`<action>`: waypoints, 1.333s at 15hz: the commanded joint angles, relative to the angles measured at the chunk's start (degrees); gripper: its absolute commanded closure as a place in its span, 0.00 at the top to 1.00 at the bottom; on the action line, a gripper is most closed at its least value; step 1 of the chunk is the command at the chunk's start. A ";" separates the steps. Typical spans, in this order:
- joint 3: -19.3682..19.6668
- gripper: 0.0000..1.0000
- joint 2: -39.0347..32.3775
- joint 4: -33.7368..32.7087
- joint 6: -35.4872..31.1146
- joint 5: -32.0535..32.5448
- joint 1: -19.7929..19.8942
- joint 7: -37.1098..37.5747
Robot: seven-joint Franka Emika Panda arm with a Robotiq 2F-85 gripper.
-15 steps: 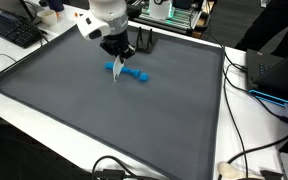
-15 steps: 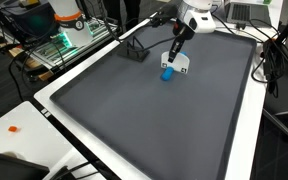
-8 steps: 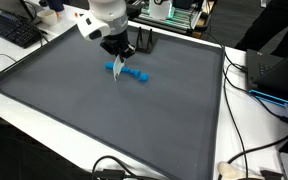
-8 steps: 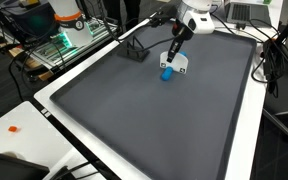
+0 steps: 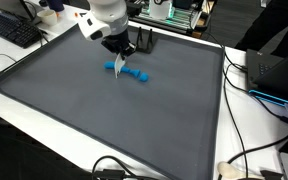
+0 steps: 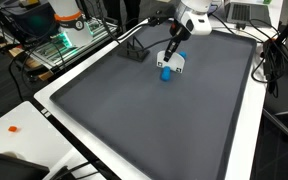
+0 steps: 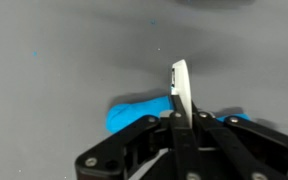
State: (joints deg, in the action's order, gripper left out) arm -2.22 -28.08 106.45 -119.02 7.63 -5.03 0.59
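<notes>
Barely anything has moved in the last second. Your gripper [image 7: 179,120] looks shifted a hair in an exterior view [image 6: 174,57], and the blue piece sits where it was.

Jaws are pinched narrow on a broad white scraper blade [image 7: 181,88], gripped at one end, with the rest sticking out past the fingertips. It is edge-on to the wrist camera.

Crosswise under the blade lies the elongated blue bar of modelling dough, flat on the dark grey mat [image 5: 104,120]. The blade tip reaches past the bar in the wrist view. I cannot tell whether they touch or the blade is just above it.

In both exterior views the bar [image 5: 136,75] [image 6: 165,73] is near the far edge of the bench, roughly midway along it. It is well away from the corners. A black wire stand [image 5: 144,42] sits closer to that edge, apart from both.

My read: you're using the scraper on the dough, working partway along the bar. The next move calls for small, slow motion. The blade looks thin enough to bend or slip in the pinch, and any sideways push would likely slide the bar on the mat.
</notes>
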 commanded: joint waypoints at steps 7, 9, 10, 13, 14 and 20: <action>-0.38 0.01 1.77 0.97 3.86 -0.83 0.91 -3.67; -0.42 0.01 2.17 0.87 4.63 -1.00 1.08 -4.25; -0.43 0.01 2.43 0.87 4.83 -1.01 1.12 -4.44; -0.48 0.01 3.45 0.86 5.36 -1.14 1.30 -5.17; -0.51 0.01 3.75 0.87 5.38 -1.22 1.36 -5.41; -0.05 0.01 5.33 0.77 4.48 -0.52 1.56 -5.24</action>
State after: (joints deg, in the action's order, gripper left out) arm -2.23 -24.06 106.45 -114.62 7.39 -4.19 -3.66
